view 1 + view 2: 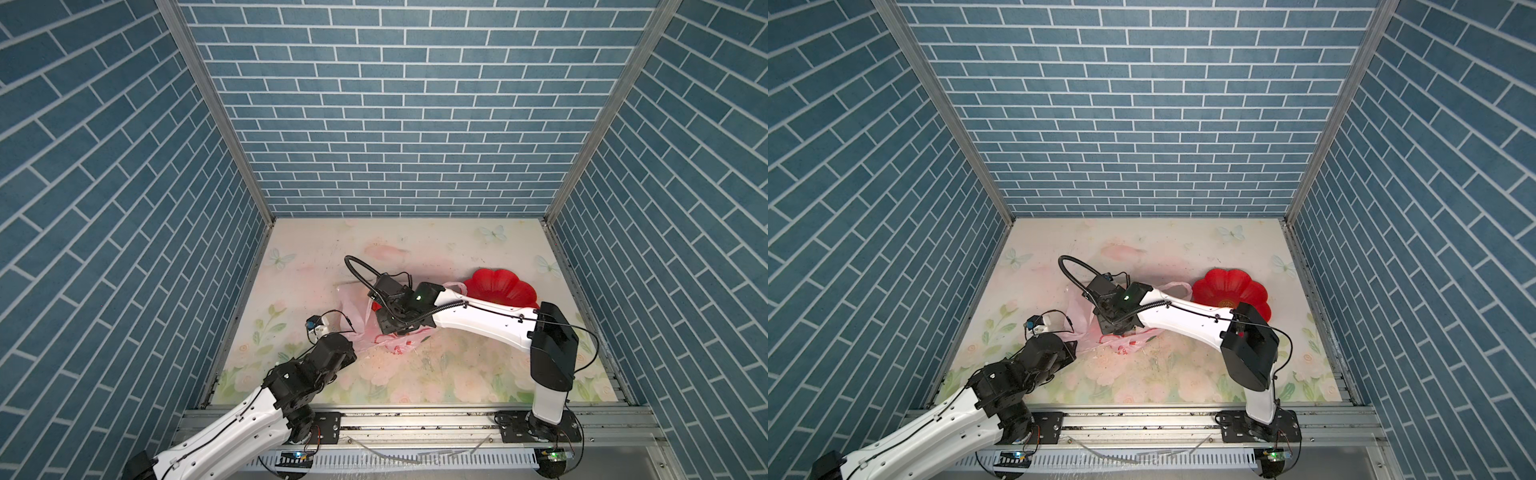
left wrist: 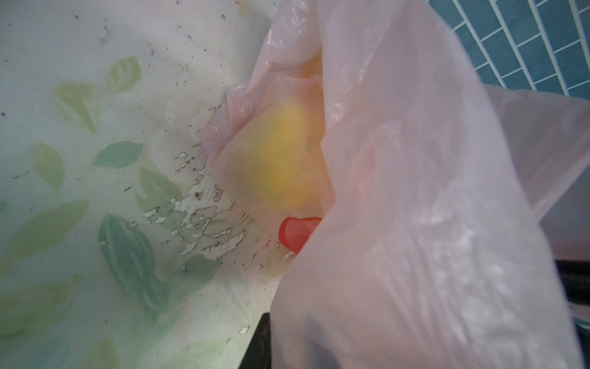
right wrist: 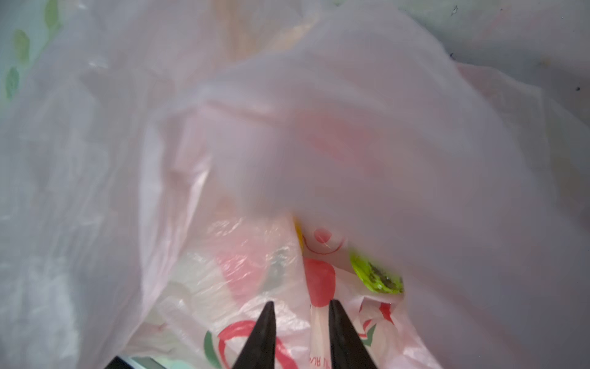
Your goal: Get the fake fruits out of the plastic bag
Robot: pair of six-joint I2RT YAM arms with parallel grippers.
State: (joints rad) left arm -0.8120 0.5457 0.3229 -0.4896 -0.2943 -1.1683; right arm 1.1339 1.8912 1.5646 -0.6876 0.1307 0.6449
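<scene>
The pale-pink plastic bag (image 1: 353,305) (image 1: 1079,309) lies crumpled mid-table. My left gripper (image 1: 345,332) holds its left edge up; in the left wrist view the film (image 2: 415,223) drapes over the jaws and only one black finger (image 2: 262,345) shows. A yellow fruit (image 2: 284,153) glows through the film beside a red patch (image 2: 297,233), which may be fruit or print. My right gripper (image 3: 301,314) points down into the bag, its jaws part open and empty above the printed film. A bumpy green ball (image 3: 376,274) peeks from under the film just beyond. The other fruits are hidden.
A red flower-shaped plate (image 1: 503,286) (image 1: 1229,286) sits at the back right, close to a bag handle loop (image 1: 455,286). The right forearm (image 1: 482,318) spans from the right over the bag. Blue brick walls enclose the floral table (image 1: 415,249) on three sides.
</scene>
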